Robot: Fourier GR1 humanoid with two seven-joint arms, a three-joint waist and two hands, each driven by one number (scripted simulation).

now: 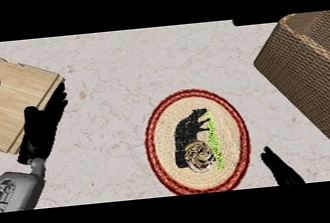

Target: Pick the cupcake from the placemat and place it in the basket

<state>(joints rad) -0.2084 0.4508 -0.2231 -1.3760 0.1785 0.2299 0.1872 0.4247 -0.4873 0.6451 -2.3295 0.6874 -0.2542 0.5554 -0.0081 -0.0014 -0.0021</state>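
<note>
Nothing of the task was done yet: the small brown-frosted cupcake [200, 156] sat on the oval red-rimmed woven placemat [227, 112], well apart from the brown wicker basket [297, 65]. The right robot hand [280, 168] hovered just beside the placemat, fingers straight and holding nothing; the left robot hand [42, 128] rested open on the marble desk [134, 66].

You see the left hand [42, 126] matte black with slim fingers, on a light grey forearm [12, 191] with dark panel markings. By the placemat [197, 140], the right hand [281, 169] shows black too.
</note>
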